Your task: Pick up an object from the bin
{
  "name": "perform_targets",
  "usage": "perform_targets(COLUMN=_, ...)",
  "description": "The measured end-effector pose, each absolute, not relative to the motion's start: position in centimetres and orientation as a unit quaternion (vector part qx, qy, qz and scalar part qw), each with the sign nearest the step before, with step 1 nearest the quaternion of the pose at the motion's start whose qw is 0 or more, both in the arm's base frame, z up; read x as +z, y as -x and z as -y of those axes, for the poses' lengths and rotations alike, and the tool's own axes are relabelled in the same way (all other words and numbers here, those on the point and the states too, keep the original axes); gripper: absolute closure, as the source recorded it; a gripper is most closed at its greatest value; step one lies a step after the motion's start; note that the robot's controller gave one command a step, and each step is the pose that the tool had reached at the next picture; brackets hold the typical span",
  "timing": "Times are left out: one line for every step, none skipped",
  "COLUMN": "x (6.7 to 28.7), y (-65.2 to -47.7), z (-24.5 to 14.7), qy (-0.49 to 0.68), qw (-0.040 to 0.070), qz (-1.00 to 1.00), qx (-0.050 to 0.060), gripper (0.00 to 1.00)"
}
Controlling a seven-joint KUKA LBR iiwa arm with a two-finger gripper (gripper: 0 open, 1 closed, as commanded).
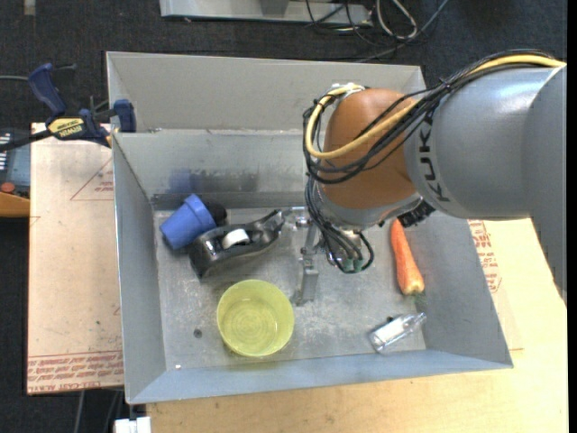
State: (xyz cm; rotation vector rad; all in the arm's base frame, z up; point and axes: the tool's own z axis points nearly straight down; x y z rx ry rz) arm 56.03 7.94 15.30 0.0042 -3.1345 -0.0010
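Locate the yellow-green bowl (255, 317): round, upright, mouth up, on the floor of the bin (135, 242) near the front wall. Just behind it, note the black tape dispenser (225, 246) beside a blue cup (187, 221) tipped on its side. An orange carrot (406, 258) lies well apart, toward the view's right.

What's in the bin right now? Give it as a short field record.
bin: grey metal
gripper: low over bare floor, right of tape dispenser and bowl
blue cup: on its side, back left
tape dispenser: black, white roll, beside the cup
bowl: yellow-green, upright, front centre
carrot: orange, lying right of the gripper
clear bottle: small, on its side, front right
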Motion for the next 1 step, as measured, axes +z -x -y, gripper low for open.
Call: perform_targets(x=15.75, y=-56.21, z=-7.88, qy=0.0, qw=0.0, qz=1.0, qx=-0.001, gripper=0.0)
